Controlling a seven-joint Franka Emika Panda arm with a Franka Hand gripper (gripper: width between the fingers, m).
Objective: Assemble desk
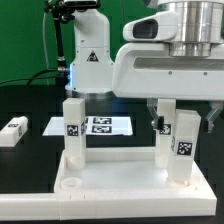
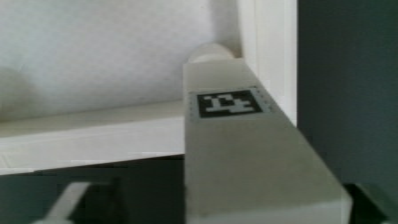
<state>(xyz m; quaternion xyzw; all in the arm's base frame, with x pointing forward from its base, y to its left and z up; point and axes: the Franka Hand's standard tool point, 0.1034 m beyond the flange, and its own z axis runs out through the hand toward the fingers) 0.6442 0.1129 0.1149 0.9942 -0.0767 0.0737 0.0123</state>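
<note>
The desk panel (image 1: 110, 192) lies flat at six o'clock in the exterior view, sockets up to take legs. One leg (image 1: 73, 128) stands in its ten o'clock corner and a second leg (image 1: 184, 145) at two o'clock, with the claw (image 1: 160, 120) close behind it, likely to seat it; the claw is spread. A spare leg (image 1: 12, 132) lies at nine o'clock, and the tags and marker board (image 1: 100, 125) show only patterns, no readable words.
</note>
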